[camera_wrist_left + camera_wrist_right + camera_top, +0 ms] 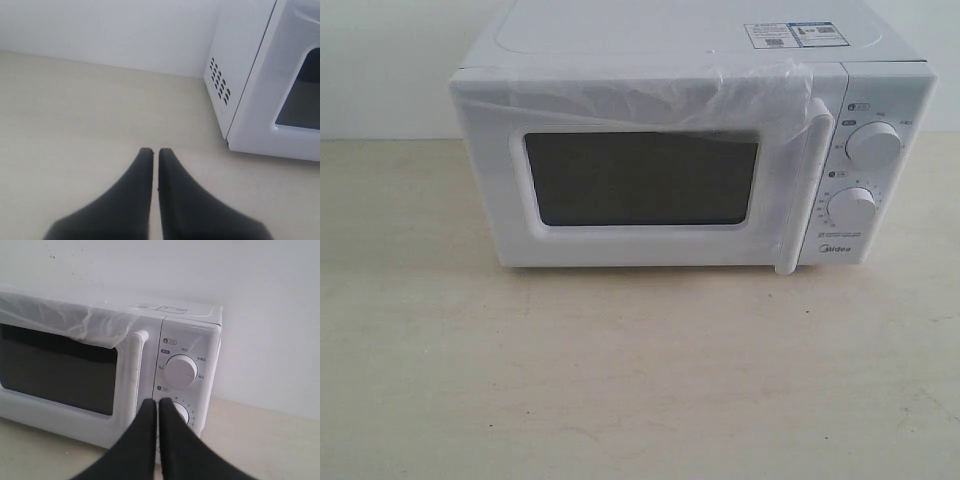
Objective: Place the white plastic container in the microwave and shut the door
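Note:
The white microwave (pixel 670 40) stands at the back of the table with its door (pixel 640 180) shut; loose clear film (pixel 650 95) drapes over the door's top. The white plastic container is out of view in all three views. Neither gripper shows in the exterior view. In the left wrist view my left gripper (pixel 155 150) is shut and empty over bare table, off the microwave's (pixel 240 60) vented side. In the right wrist view my right gripper (pixel 157 401) is shut and empty, in front of the microwave's (pixel 200 340) lower knob (pixel 181 412) beside the bar handle (pixel 131 370).
The pale wooden table (pixel 620 380) spreads wide in front of the microwave. A white wall (pixel 125 30) runs behind it. Two round knobs (pixel 873 145) sit on the panel right of the vertical handle (pixel 798 190).

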`<control>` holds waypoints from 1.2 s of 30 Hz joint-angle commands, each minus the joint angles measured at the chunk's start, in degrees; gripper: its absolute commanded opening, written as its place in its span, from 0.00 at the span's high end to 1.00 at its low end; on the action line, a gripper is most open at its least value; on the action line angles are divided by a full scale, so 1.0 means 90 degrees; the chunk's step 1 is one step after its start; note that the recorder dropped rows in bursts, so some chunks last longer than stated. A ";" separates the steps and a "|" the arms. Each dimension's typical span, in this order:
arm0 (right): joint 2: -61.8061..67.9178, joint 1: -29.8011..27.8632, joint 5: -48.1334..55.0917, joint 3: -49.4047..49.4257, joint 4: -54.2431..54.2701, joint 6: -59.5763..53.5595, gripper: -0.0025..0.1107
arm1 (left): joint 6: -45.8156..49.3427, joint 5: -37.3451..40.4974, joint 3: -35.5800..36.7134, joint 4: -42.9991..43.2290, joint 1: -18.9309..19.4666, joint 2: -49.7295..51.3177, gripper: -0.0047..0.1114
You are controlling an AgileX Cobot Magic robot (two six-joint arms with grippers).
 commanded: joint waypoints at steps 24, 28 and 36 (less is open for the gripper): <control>-0.0030 -0.0043 0.1289 0.0161 -0.4217 0.5303 0.98 | -0.0050 -0.0052 0.0026 -0.0024 0.0025 -0.0021 0.92; -0.0030 -0.0115 0.1914 0.0161 -0.4217 0.5376 0.98 | -0.0050 -0.0052 0.0026 -0.0024 0.0025 -0.0021 0.92; -0.0030 -0.0674 0.1950 0.0161 -0.4166 0.5929 0.98 | -0.0050 -0.0052 0.0026 -0.0024 0.0025 -0.0021 0.92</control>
